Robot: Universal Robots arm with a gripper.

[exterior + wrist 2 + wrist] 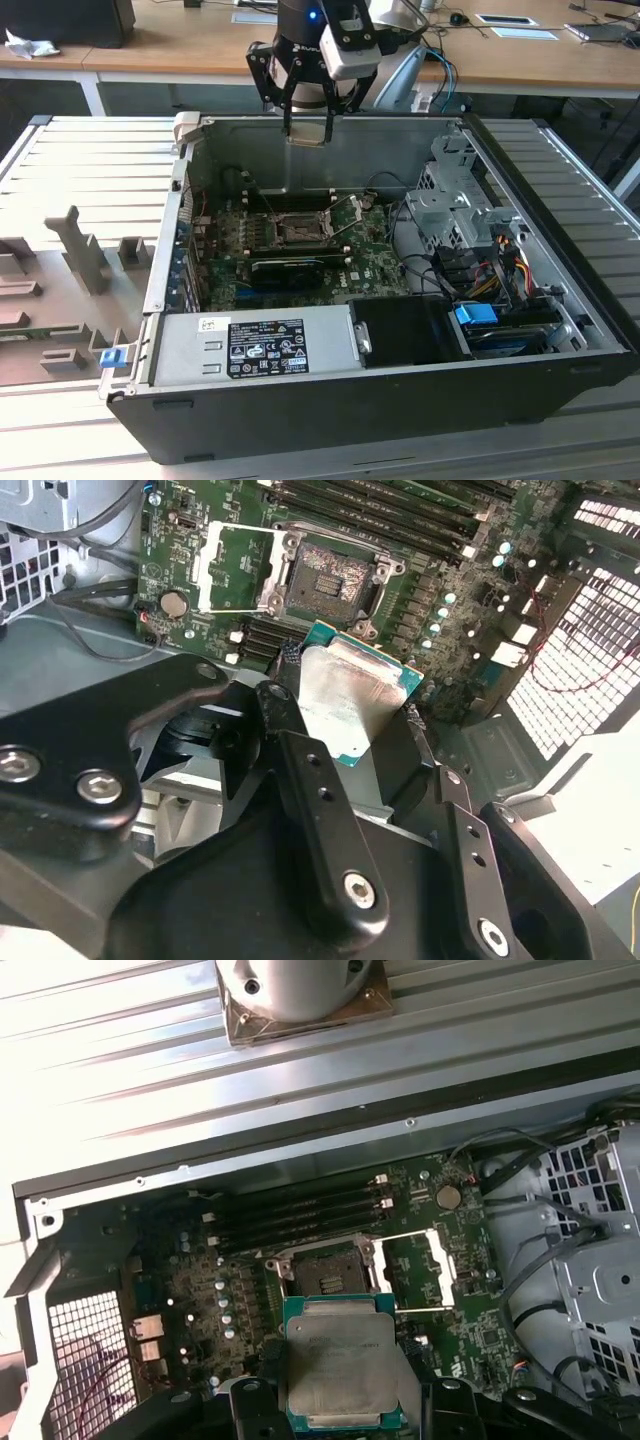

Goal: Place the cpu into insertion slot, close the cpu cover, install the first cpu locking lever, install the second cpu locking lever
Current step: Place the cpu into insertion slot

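Black pincer fingers are clamped on two opposite edges of the cpu, so the chip is held up in the air. Its silver-grey lid is turned toward both wrist views, with a green rim showing round it. A bit further down, the slot can be seen on the green motherboard, dark centre exposed, well apart from the chip. Right beside it the cover is flipped open, joined along the slot's edge, and board can be seen through its square window. Black memory sticks are lined up just past the slot in the first wrist view. In the exterior view the whole lot is boxed in by the open case, with the pincer hung high by its far wall. The case is laid on a ribbed grey tabletop.
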